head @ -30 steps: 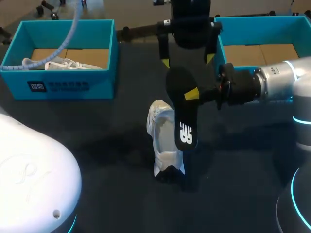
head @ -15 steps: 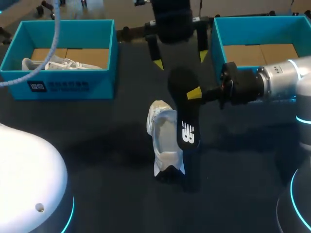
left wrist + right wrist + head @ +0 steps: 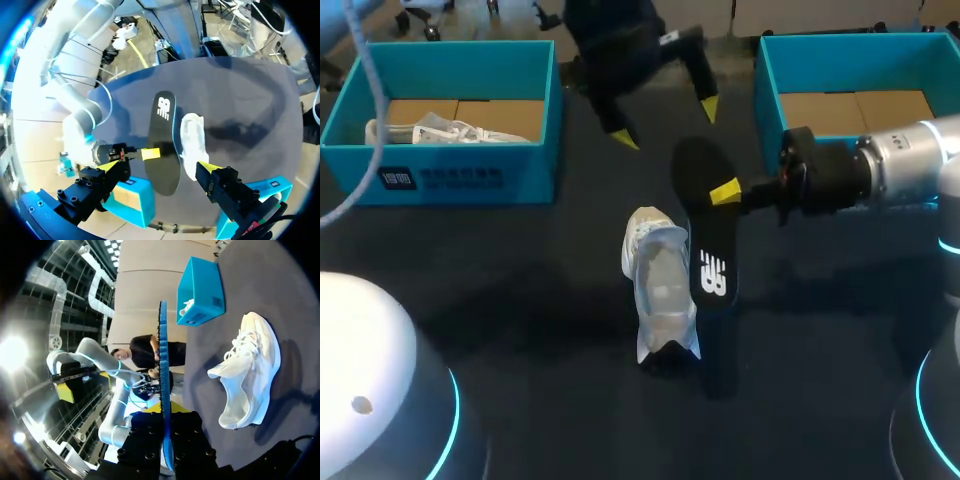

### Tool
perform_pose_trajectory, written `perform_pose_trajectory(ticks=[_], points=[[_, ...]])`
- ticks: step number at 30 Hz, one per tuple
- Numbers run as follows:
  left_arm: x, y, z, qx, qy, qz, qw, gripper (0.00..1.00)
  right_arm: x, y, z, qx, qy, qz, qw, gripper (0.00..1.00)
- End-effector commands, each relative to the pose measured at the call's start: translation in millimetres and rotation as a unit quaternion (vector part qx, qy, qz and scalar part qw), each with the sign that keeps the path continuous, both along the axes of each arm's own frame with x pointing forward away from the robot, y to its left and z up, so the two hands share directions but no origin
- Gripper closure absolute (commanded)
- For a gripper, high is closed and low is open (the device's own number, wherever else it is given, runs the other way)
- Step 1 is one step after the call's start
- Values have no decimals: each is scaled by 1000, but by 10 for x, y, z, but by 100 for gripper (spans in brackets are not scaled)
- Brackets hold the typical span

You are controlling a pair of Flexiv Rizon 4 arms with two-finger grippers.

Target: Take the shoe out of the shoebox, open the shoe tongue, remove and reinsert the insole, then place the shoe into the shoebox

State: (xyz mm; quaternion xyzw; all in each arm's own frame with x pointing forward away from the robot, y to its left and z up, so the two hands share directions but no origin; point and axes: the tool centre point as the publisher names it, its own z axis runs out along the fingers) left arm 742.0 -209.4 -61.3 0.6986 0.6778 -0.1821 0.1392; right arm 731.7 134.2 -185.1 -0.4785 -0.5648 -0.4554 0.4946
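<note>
1. Head view: the black insole [image 3: 705, 235] is thin, with a white logo near its lower end. It is held flat over the table [image 3: 520, 330], and the right gripper [image 3: 728, 192] pinches its upper half from three o'clock. The white shoe [image 3: 660, 290] lies just beside it at eight o'clock. The left gripper [image 3: 666, 122] hangs at eleven o'clock from the insole, fingers spread and empty. One teal shoebox [image 3: 450, 175] sits at ten o'clock and another [image 3: 765, 90] at two.

2. Left wrist view: the left gripper [image 3: 157, 166] stands wide apart, looking down on the insole [image 3: 162, 150] and the shoe [image 3: 192, 142] side by side. The insole looks light and bendy. It would likely buckle if pushed from one end, so a grip near the middle suits it best.

3. Right wrist view: the right gripper [image 3: 165, 425] is clamped on the insole [image 3: 163, 365], seen edge-on with a blue underside. The shoe [image 3: 250, 370] lies beside it, laces loose. Its upper looks soft and would probably collapse under a squeeze, so the firmer sole or heel is the safer hold.
</note>
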Motion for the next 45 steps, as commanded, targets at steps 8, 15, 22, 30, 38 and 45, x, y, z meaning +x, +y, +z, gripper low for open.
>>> perform_pose_trajectory(ticks=[8,15,22,30,38,45], points=[[-100,199,0,-227,14,-12,974,0,-45,-38,28,-4,3,-4,1000,100],[-202,326,-47,-268,-5,-51,962,0,-56,-77,43,-6,5,-5,1000,100],[-195,457,-124,-287,-1,-48,957,0,-51,-98,60,-9,7,-5,1000,100],[-215,544,-192,-296,-13,-33,955,0,-38,-107,59,-9,9,-2,1000,100],[-215,544,-192,-296,-13,-33,955,0,-58,-105,80,-11,14,3,1000,100],[-215,544,-192,-296,-13,-33,955,0,-126,-108,101,-12,19,0,1000,100]])
